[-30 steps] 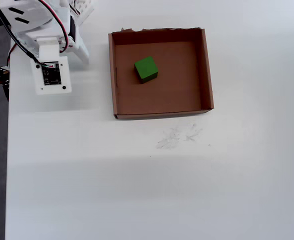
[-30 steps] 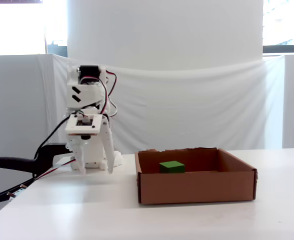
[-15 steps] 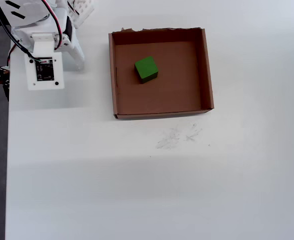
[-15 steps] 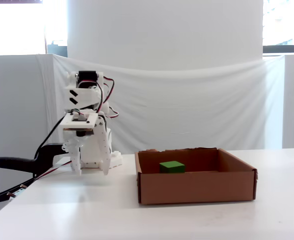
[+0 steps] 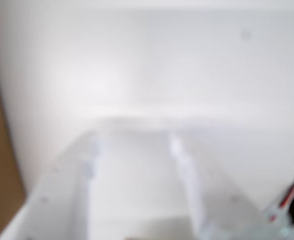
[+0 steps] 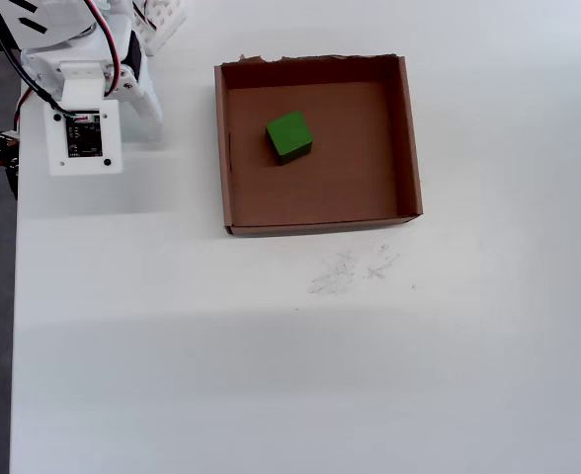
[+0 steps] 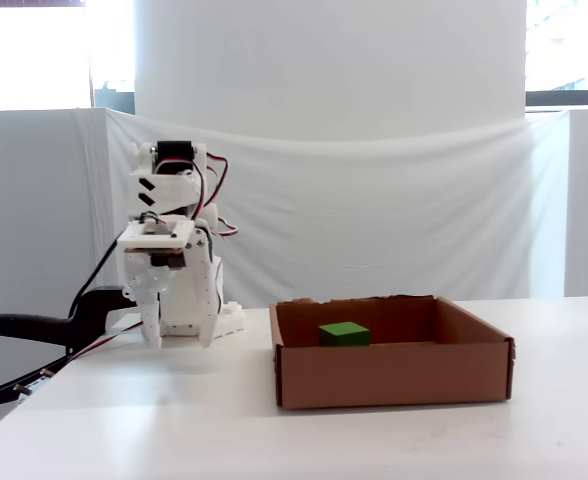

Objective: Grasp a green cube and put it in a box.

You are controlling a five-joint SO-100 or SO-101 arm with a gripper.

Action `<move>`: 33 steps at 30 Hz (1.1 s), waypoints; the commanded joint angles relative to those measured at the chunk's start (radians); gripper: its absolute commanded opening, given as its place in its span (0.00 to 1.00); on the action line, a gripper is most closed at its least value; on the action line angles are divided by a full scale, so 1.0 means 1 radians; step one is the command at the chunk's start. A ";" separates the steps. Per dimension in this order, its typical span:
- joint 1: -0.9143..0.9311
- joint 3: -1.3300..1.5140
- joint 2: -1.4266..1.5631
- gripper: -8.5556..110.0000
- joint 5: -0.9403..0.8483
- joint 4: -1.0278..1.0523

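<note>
The green cube (image 6: 290, 136) already lies inside the box (image 6: 409, 138), on its floor near the far-left corner in the overhead view, touching no wall. The box stands on the tabletop (image 6: 271, 346) toward its far edge. The gripper (image 7: 179, 340) hangs above the tabletop's far-left corner, well apart from the box, and holds nothing; the blurred wrist view shows its two fingers with a gap between them. The cube looks light, stiff and matte, so it should not slip easily. If a grasp were needed, two opposite flat side faces seem the best place.
</note>
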 commanded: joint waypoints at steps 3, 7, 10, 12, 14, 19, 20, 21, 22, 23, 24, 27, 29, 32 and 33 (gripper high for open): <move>-0.015 -0.006 0.006 0.24 -0.002 0.012; -0.023 -0.005 0.006 0.24 0.000 0.014; -0.029 -0.005 0.006 0.23 0.002 0.014; -0.037 -0.005 0.006 0.23 0.003 0.014; -0.048 -0.005 0.006 0.22 0.008 0.014; -0.063 -0.005 0.006 0.25 0.209 0.040; -0.061 -0.005 0.006 0.25 0.291 0.035; -0.061 -0.005 0.006 0.25 0.359 0.028; -0.061 -0.005 0.006 0.25 0.388 0.026; -0.061 -0.005 0.006 0.25 0.388 0.026; -0.061 -0.005 0.006 0.25 0.390 0.026; -0.061 -0.005 0.006 0.25 0.390 0.026; -0.061 -0.005 0.006 0.25 0.390 0.026; -0.061 -0.005 0.006 0.25 0.390 0.026; -0.061 -0.005 0.006 0.25 0.390 0.026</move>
